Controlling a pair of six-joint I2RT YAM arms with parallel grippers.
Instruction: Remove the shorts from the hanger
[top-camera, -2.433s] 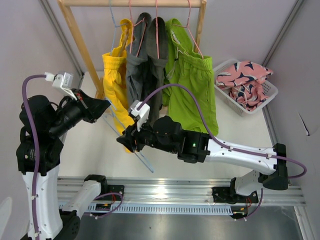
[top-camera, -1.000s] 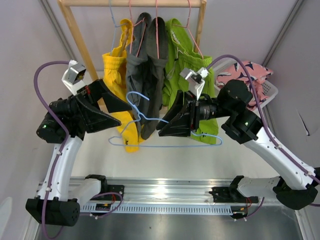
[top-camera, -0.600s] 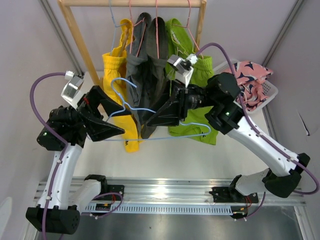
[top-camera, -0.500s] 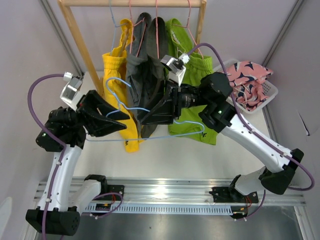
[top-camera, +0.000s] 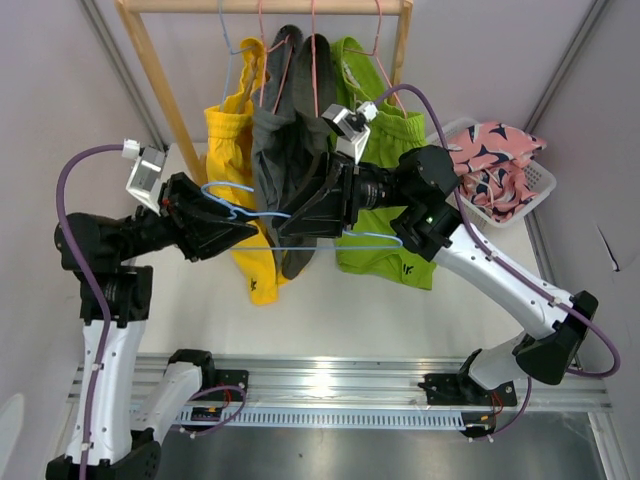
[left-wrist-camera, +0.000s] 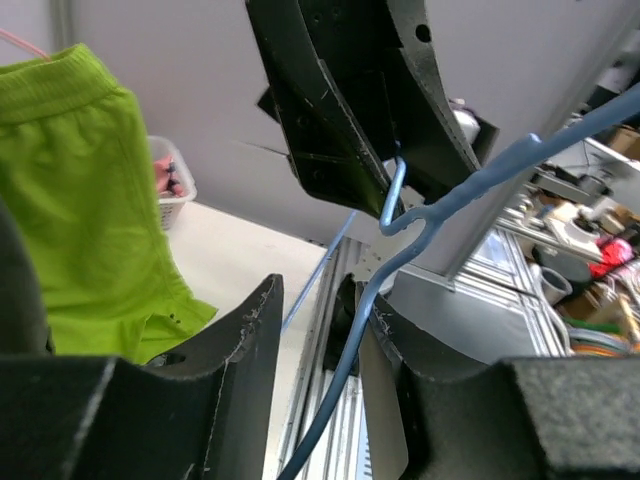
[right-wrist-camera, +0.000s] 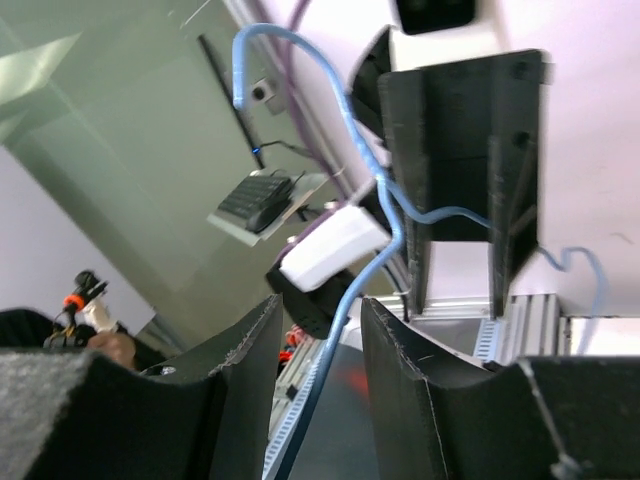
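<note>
While both arms reach out below the rail (top-camera: 265, 6), three pairs hang from it on wire hangers: the green shorts (top-camera: 385, 190) under its right end, the grey shorts (top-camera: 290, 160) under its middle, and the yellow shorts (top-camera: 232, 140) under its left part. The pink shorts (top-camera: 490, 155) lie in a basket (top-camera: 540, 185) right of the rail, so one pair looks done. Each pair should be light, limp and easily snagged, so I would take it at the waistband and slide it off the wire. A bare blue hanger (top-camera: 378, 238) sits below the rail between the left gripper (left-wrist-camera: 322, 300) and the right gripper (right-wrist-camera: 322, 305). Each has its fingers slightly apart around the wire, and I cannot tell if they pinch it. The green hem's dark logo (top-camera: 405, 270) is unreadable.
</note>
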